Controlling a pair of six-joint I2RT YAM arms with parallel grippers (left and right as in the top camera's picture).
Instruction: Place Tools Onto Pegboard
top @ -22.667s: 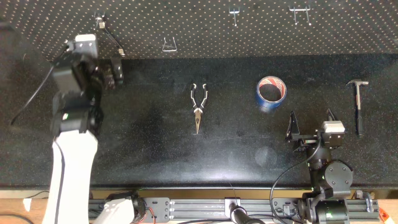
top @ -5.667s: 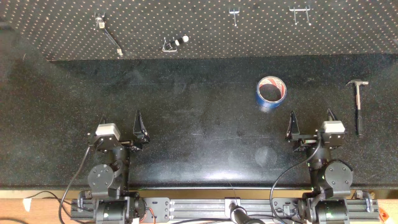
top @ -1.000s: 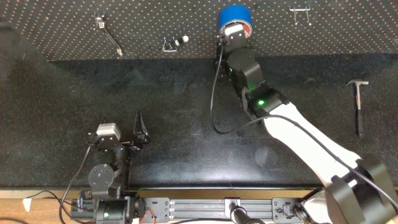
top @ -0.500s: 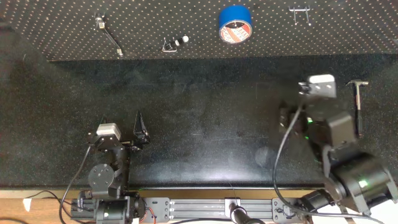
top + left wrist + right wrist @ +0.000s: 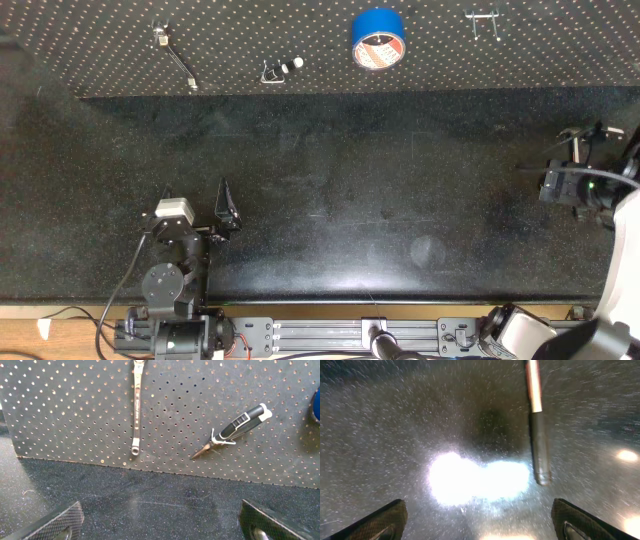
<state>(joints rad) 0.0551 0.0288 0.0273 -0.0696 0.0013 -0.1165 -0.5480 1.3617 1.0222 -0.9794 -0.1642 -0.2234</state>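
Note:
On the pegboard (image 5: 100,50) hang a wrench (image 5: 176,56), pliers with black handles (image 5: 281,68) and a blue tape roll (image 5: 378,39). My left wrist view shows the same wrench (image 5: 136,407) and pliers (image 5: 235,427) above the black table. My left gripper (image 5: 195,203) rests open near the table's front left, holding nothing. My right gripper (image 5: 562,186) is at the table's right edge. In its wrist view it (image 5: 477,507) stands open well above the hammer's handle (image 5: 536,430), which lies on the table off to one side of the fingers.
An empty double hook (image 5: 483,20) sits at the pegboard's upper right. The black tabletop (image 5: 350,180) stretches between the two arms. Strong glare (image 5: 475,477) shines on the surface under the right gripper.
My right arm has left the tape hanging on the pegboard, pulled back and swung right to the hammer at the table's edge. The left arm has moved back from near the pegboard.

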